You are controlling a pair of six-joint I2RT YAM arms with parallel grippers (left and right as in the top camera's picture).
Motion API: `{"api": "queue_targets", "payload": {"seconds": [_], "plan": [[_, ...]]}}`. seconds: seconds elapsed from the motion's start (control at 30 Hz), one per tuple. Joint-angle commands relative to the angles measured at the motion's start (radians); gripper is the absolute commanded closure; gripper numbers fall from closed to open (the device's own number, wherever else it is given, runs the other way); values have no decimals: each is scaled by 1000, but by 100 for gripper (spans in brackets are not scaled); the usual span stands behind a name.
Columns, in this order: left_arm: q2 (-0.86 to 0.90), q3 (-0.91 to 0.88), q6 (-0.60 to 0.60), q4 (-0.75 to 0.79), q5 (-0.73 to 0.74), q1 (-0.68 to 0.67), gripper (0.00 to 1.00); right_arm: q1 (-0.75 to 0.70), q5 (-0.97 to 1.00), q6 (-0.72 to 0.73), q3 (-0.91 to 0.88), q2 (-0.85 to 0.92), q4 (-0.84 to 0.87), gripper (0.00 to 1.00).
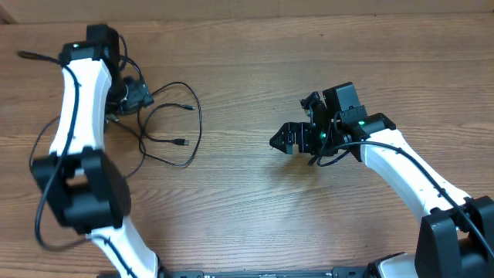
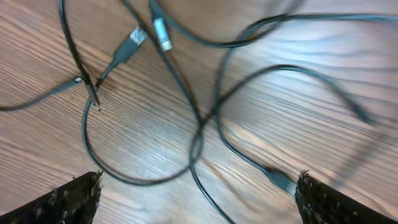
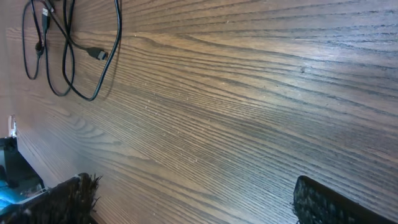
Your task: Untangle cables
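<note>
The cables [image 1: 174, 127] are thin black cords lying in overlapping loops on the left of the wooden table. My left gripper [image 1: 133, 96] hovers over the middle of the tangle. Its wrist view shows the cables [image 2: 199, 118] crossing one another, with two light plug tips [image 2: 134, 40] at the top and a dark plug [image 2: 281, 181] near the right finger. The left gripper [image 2: 199, 183] is open and holds nothing. My right gripper [image 1: 279, 140] is open over bare wood at the table's middle, well to the right of the cables [image 3: 68, 56], with only wood between its fingers [image 3: 336, 202].
The table's far edge [image 1: 255, 17] runs along the top. A thicker black arm cable [image 1: 38, 55] trails off at the far left. Wood grain surface [image 1: 255, 201] lies between the two arms.
</note>
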Motion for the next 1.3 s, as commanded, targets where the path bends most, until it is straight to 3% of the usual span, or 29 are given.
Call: {"api": "queue_targets", "payload": {"seconds": [0.0,0.3,0.6,1.27], "plan": [[-166,35,71,-23,88,-54,0,-1,8,-3,-2,7,13,0],[-307,35,67,-157,106,-249,0,-1,82,-3,-2,7,14,0],[-304,35,67,-126,106,-391,0,-1,86,-3,-2,7,36,0],[-304,35,67,-122,105,-409,0,-1,86,-3,-2,7,37,0]]}}
